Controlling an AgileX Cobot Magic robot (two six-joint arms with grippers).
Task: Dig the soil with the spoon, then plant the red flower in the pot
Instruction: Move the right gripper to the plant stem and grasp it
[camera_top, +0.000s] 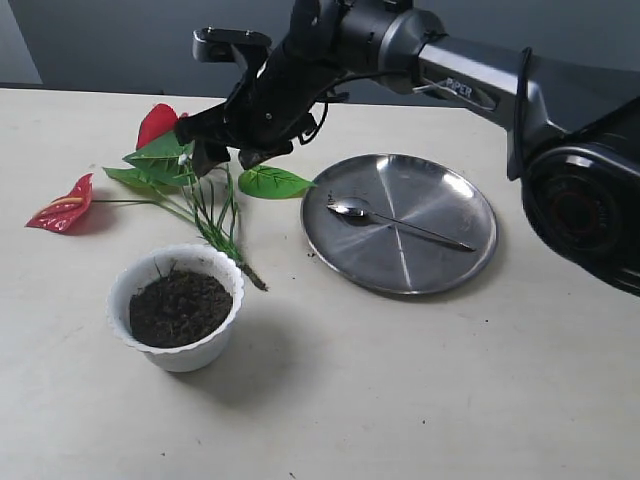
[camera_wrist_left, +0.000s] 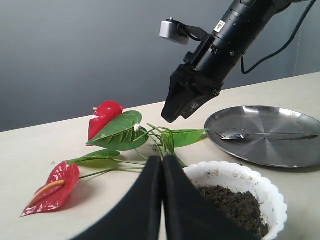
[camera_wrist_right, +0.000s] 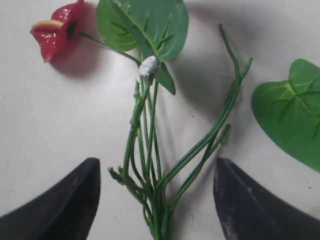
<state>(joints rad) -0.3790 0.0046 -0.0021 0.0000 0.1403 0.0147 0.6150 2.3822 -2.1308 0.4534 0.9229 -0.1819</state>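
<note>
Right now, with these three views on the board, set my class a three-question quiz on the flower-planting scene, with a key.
1. True or false: the spoon lies in the pot.
2. The right gripper is: A) shut on the spoon, B) open above the red flower stems, C) in the soil.
3. What does the steel plate hold?

Key: 1 false; 2 B; 3 the spoon.

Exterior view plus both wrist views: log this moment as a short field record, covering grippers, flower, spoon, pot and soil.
right gripper: open, above the stems of the artificial red anthurium flower, jaws either side
left gripper: shut, empty, near the pot
red flower: lying flat on the table, not planted
small silver metal spoon: resting on the round steel plate
small white scalloped plastic pot: upright
dark soil: inside the pot
</note>
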